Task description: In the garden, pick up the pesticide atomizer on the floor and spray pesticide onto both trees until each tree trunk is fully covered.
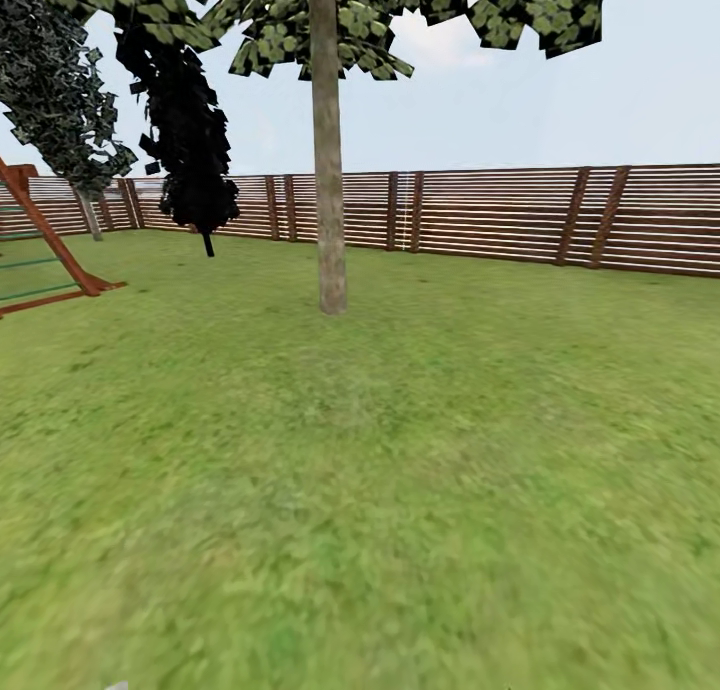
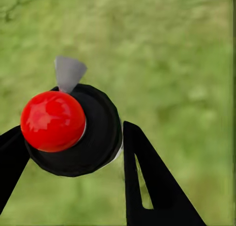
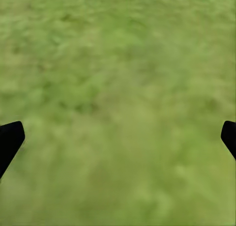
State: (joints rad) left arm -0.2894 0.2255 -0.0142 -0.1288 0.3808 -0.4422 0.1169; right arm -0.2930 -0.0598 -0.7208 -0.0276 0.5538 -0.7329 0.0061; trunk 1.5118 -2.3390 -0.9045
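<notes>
A tree [image 1: 328,160] with a thick grey-beige trunk stands on the lawn ahead, a few metres off, its dark foliage high overhead. The pesticide atomizer [image 2: 73,127] shows in the left wrist view as a black round body with a red cap and a grey nozzle. My left gripper [image 2: 73,152] is shut on it, black fingers [image 2: 147,177] on either side. In the right wrist view my right gripper [image 3: 118,137] is open over grass, with only its two black fingertips [image 3: 10,140] at the frame's edges.
A brown slat fence [image 1: 500,215] rings the lawn at the back. A black columnar tree [image 1: 190,160] stands left of the trunk by the fence. A wooden play frame [image 1: 50,250] is at far left. Open grass [image 1: 400,470] lies between me and the tree.
</notes>
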